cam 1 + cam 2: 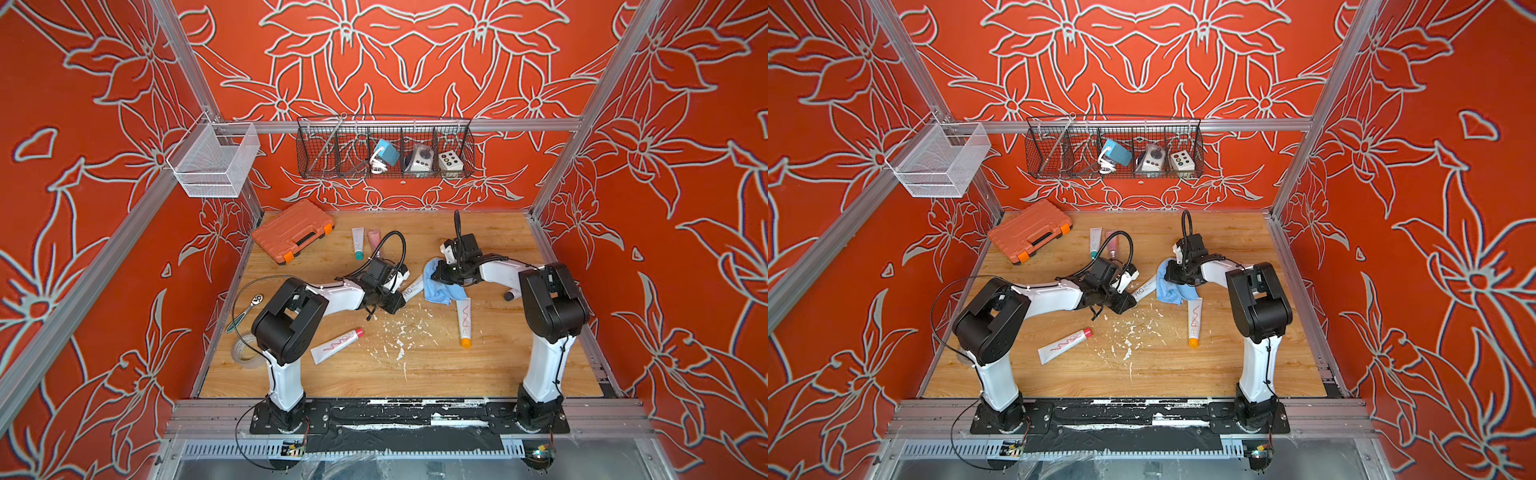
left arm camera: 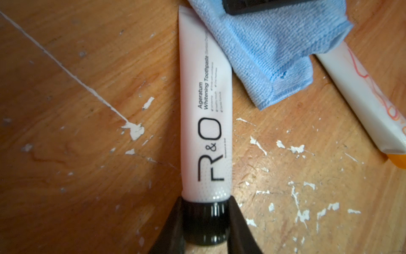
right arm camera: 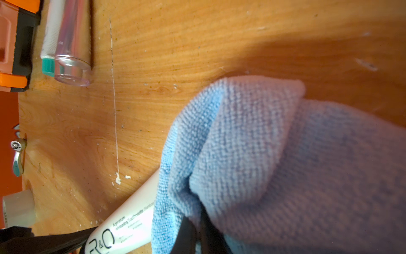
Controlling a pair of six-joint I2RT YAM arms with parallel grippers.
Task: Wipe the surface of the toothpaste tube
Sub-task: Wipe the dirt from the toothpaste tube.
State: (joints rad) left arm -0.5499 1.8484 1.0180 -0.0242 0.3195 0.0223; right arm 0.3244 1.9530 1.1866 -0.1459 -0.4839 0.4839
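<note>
At the left edge of the worktop (image 1: 436, 374), the left arm half hides a tape roll (image 1: 245, 353) and a ratchet wrench (image 1: 249, 309) from you. An orange tool case (image 1: 293, 232) sits in the upper left corner, and a red-capped tube (image 1: 334, 346) lies lower down. Toward the back, a teal-capped tube (image 1: 358, 242) and a pink tube (image 1: 373, 239) lie side by side. White flecks (image 1: 399, 336) scatter across the middle. Your left pincer (image 2: 205, 221) is clamped on the black ribbed cap of the toothpaste tube (image 2: 205, 123), which lies flat mid-worktop between the two arms. The tube is white, with black "R&O" lettering and "Whitening Toothpaste" printed along it. Its flat end disappears under the blue cloth (image 1: 438, 289). Your right pincer (image 3: 194, 233) is pinching a bunch of that cloth. The cloth's edge also covers the end of an orange-capped tube (image 1: 464, 322) just to the right.
</note>
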